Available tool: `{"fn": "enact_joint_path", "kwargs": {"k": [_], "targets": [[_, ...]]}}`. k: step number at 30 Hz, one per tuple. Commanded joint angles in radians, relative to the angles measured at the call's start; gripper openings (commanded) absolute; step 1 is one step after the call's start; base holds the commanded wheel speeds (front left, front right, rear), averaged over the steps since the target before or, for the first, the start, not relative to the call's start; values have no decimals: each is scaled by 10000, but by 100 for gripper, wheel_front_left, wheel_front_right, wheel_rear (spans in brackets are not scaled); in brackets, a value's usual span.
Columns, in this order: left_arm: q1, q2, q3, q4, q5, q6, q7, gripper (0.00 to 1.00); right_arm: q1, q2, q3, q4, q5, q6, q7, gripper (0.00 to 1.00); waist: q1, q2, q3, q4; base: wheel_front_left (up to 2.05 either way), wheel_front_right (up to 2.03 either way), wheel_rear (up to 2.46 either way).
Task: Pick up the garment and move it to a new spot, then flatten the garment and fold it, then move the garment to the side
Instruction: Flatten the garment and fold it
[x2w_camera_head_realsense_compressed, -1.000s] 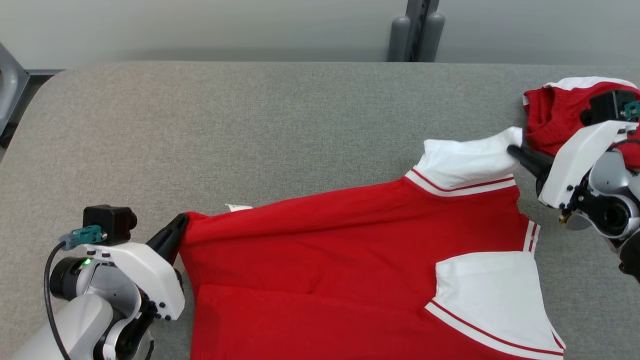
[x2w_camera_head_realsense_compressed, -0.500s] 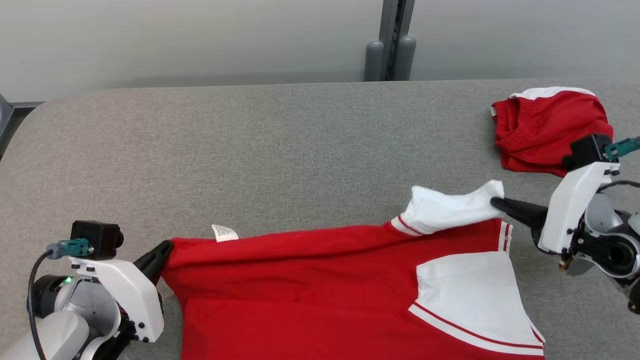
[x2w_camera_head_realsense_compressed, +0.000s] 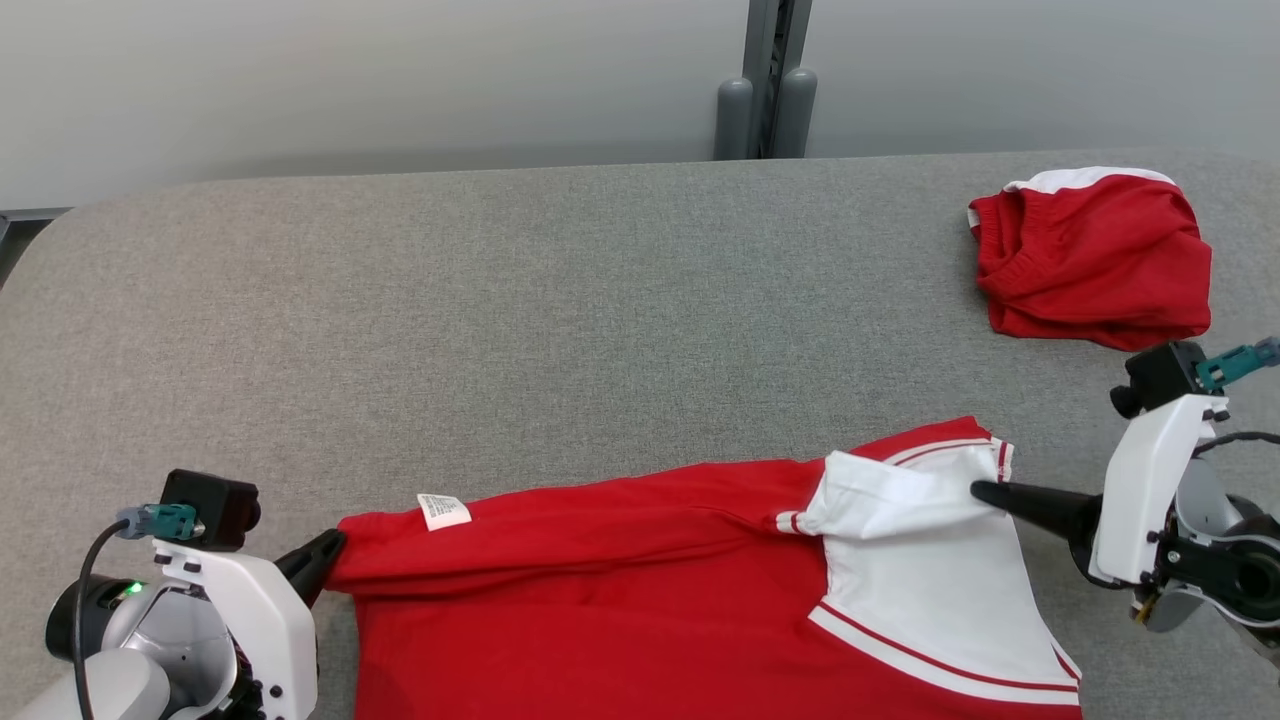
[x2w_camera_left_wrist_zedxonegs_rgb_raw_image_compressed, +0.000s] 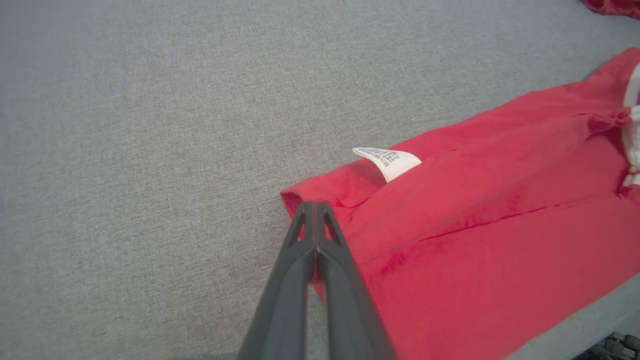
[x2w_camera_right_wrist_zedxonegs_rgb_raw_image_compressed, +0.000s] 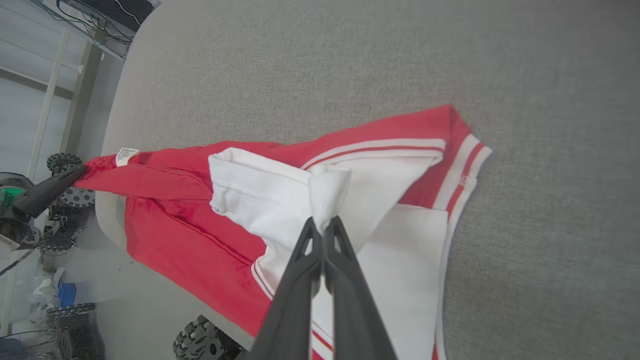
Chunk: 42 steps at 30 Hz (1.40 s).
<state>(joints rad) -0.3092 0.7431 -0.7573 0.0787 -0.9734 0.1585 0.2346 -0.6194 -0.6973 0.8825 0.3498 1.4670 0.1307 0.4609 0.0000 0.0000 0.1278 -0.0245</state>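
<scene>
A red garment (x2w_camera_head_realsense_compressed: 620, 590) with white sleeves and red-white trim lies at the near edge of the grey table, its lower part hanging past the edge. My left gripper (x2w_camera_head_realsense_compressed: 330, 548) is shut on the garment's left corner (x2w_camera_left_wrist_zedxonegs_rgb_raw_image_compressed: 310, 197), close to a white label (x2w_camera_head_realsense_compressed: 443, 510). My right gripper (x2w_camera_head_realsense_compressed: 985, 490) is shut on a white sleeve (x2w_camera_right_wrist_zedxonegs_rgb_raw_image_compressed: 280, 192), holding it folded back over the other white sleeve (x2w_camera_head_realsense_compressed: 930, 600). In the right wrist view the left gripper (x2w_camera_right_wrist_zedxonegs_rgb_raw_image_compressed: 75, 174) shows at the far left, holding the garment stretched.
A second red garment (x2w_camera_head_realsense_compressed: 1090, 260) with a white band lies bunched at the table's (x2w_camera_head_realsense_compressed: 500, 330) back right. A dark post (x2w_camera_head_realsense_compressed: 765, 80) stands behind the table against a pale wall. Wheels and a metal rack (x2w_camera_right_wrist_zedxonegs_rgb_raw_image_compressed: 60, 165) show below the table in the right wrist view.
Both grippers have drawn the held garment toward the near edge, and the white sleeve now lies over the other sleeve. The camera has also shifted, so the second garment sits further left.
</scene>
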Motion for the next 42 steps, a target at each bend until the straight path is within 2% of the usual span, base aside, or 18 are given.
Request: {"fn": "enact_joint_path", "kwargs": {"k": [1, 7, 19, 30, 42], "targets": [[159, 102, -23, -39, 99, -52, 77, 0, 217, -115, -49, -102, 162, 3, 103, 0, 0, 0, 0, -6, 0, 0, 0], [116, 182, -279, -212, 208, -79, 420, 0, 632, -260, 20, -380, 401, 3, 453, 0, 0, 0, -23, -29, 0, 0, 0], [242, 444, -406, -706, -128, 166, 1135, 0, 1192, -544, -88, -646, 583, 3, 678, 0, 0, 0, -96, -49, 0, 0, 0], [383, 511, -232, -533, -65, 370, 815, 0, 1442, -696, -358, -763, 605, 3, 385, 0, 0, 0, -178, -68, 0, 0, 0], [427, 403, -411, -392, -202, 218, 934, 0, 1821, -695, -271, -826, 764, 3, 749, 0, 0, 0, -94, -73, 0, 0, 0]]}}
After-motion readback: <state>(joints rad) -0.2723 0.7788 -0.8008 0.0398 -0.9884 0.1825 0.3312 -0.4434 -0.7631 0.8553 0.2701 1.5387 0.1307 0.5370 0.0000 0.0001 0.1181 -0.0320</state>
